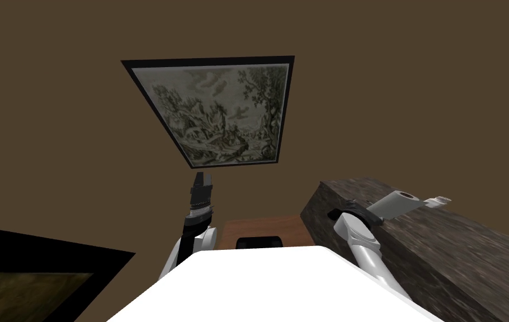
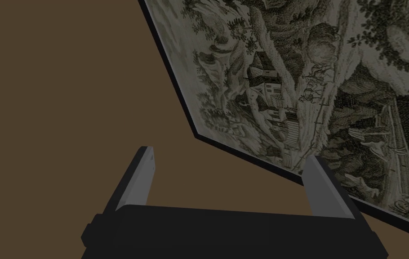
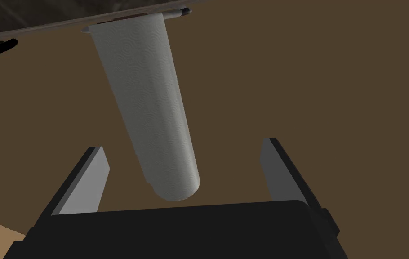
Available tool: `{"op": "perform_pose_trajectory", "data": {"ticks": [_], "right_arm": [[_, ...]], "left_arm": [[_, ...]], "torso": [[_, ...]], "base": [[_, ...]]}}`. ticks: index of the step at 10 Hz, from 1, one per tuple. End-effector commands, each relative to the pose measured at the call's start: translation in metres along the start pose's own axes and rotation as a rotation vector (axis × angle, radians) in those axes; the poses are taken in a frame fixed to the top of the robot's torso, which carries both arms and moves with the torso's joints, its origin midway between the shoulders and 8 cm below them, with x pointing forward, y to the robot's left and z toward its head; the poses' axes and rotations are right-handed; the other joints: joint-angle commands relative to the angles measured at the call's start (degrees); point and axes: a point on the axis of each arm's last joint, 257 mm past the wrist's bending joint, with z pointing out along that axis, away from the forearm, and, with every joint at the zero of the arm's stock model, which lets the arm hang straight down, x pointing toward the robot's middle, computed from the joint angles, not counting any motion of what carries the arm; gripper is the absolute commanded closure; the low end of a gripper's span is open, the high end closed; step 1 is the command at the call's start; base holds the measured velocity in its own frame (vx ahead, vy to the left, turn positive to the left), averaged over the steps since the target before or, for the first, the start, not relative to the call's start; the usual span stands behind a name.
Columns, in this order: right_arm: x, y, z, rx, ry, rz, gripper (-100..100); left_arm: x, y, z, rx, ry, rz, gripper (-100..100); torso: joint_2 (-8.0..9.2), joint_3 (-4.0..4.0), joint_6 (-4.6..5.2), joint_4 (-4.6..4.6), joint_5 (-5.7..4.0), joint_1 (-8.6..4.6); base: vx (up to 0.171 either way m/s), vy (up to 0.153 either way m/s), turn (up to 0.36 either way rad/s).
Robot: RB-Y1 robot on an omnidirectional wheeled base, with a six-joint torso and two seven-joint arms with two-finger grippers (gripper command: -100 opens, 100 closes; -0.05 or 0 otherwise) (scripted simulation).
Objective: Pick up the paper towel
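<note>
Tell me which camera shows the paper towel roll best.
The right wrist view: the paper towel roll runs its full length, its near end between the open fingers of the right gripper, untouched. The head view shows it small on the dark counter by that gripper. The left gripper, open, points elsewhere.

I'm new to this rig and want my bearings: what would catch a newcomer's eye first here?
The light grey embossed paper towel roll stands on the dark mottled counter, its free end between the open fingers of the right gripper, which do not touch it. On the brown wall ahead hangs a black-framed grey-green landscape picture, with the left gripper raised, open, just below it.
</note>
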Motion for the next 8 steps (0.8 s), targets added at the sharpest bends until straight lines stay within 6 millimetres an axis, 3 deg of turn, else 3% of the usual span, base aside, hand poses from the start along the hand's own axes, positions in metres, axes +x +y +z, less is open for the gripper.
{"op": "perform_pose_trajectory", "data": {"ticks": [1, 5, 7, 8], "right_arm": [[-0.006, -0.014, 0.004, 0.045, -0.029, -0.036, -100], [-0.023, -0.032, 0.016, 0.115, -0.093, -0.108, -100], [-0.034, -0.036, 0.021, 0.136, -0.122, -0.132, -100], [-0.030, -0.034, 0.020, 0.128, -0.111, -0.125, -100]], "left_arm": [[0.000, 0.000, 0.000, 0.000, 0.000, 0.000, 0], [0.000, 0.000, 0.000, 0.000, 0.000, 0.000, 0], [0.000, 0.000, 0.000, 0.000, 0.000, 0.000, 0], [0.000, 0.000, 0.000, 0.000, 0.000, 0.000, 0]], "torso": [[0.00, 0.00, 0.00, 0.00, 0.00, 0.00], [-0.04, -0.02, 0.01, -0.01, -0.04, -0.18], [-0.07, -0.04, 0.01, -0.01, -0.06, -0.30], [-0.17, -0.09, 0.01, -0.03, -0.09, -0.47]], "base": [[0.003, -0.014, 0.031], [0.014, -0.049, 0.009], [0.037, -0.112, -0.006], [0.030, -0.071, 0.009]]}}
